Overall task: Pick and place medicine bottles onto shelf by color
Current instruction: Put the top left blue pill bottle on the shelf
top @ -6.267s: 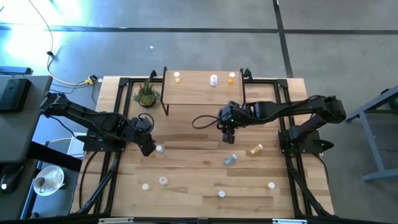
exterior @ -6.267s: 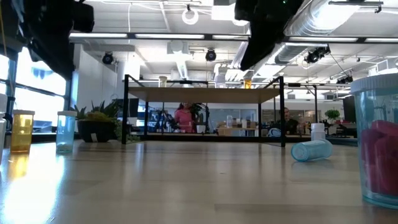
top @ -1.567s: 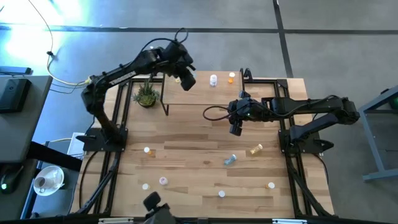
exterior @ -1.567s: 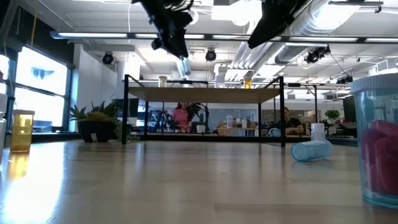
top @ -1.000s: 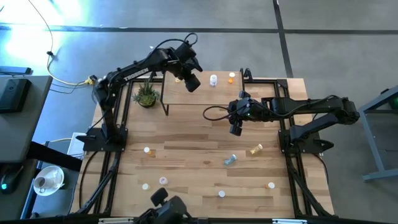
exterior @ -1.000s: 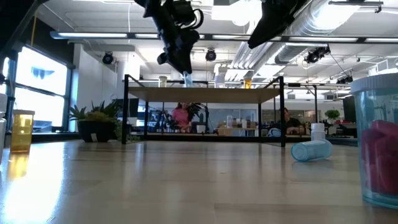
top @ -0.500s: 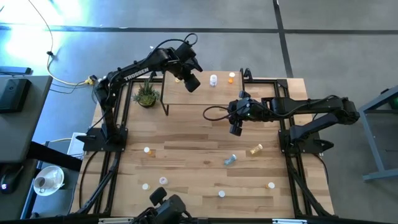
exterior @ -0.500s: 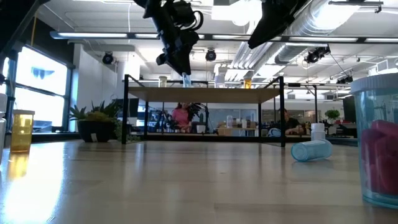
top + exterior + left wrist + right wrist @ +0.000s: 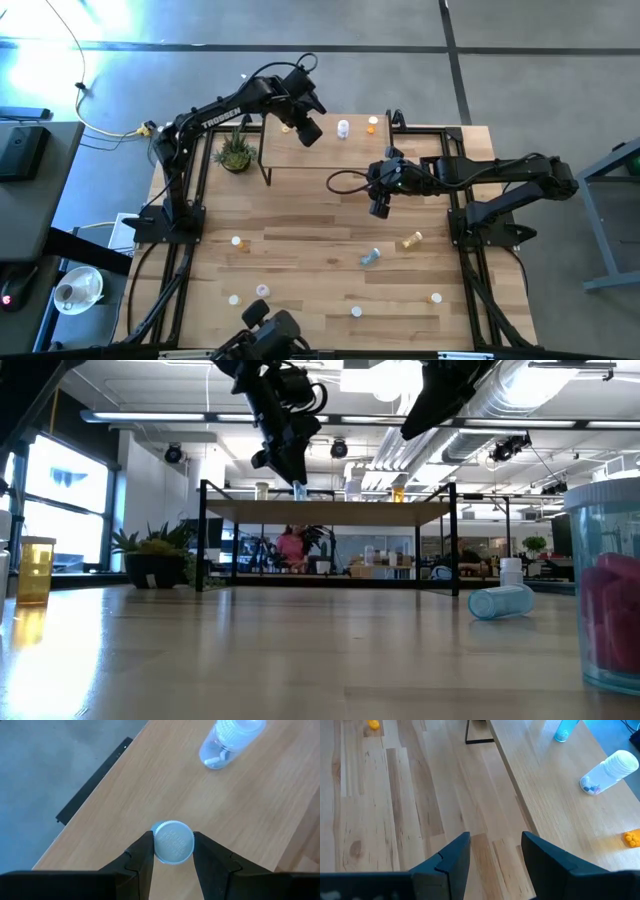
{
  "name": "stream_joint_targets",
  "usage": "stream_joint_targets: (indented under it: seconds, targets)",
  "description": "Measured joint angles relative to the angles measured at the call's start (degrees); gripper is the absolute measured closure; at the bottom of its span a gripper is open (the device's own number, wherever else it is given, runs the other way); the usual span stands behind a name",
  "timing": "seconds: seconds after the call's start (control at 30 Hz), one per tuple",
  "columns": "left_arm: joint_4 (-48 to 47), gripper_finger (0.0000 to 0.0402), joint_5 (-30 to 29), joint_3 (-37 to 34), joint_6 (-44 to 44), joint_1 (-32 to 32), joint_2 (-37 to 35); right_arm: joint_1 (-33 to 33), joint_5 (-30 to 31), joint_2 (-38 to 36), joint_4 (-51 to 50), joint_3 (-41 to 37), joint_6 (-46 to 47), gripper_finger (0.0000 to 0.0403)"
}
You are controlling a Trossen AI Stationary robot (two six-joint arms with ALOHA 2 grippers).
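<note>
Holding steady — left hand (image 9: 169, 851) still grips bottle (image 9: 172, 842).

The light plank wooden desk (image 9: 300, 250) carries a low wood-topped shelf with black legs (image 9: 330, 152) at its far edge, a small green potted plant (image 9: 235, 153) beside it, and scattered white-capped bottles: a yellow one (image 9: 410, 241) and a blue one (image 9: 370, 257) lying down. On the shelf stand a pale bottle (image 9: 344, 128) and an orange bottle (image 9: 372, 125).
</note>
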Motion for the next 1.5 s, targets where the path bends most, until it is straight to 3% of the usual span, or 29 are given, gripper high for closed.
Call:
stream_joint_targets:
  seconds: [1.5]
  targets:
    - [0.7, 0.0288, -0.2, 0.0, 0.1, -0.2, 0.0, 0.0, 0.0, 0.0, -0.2, 0.0, 0.0, 0.0234]
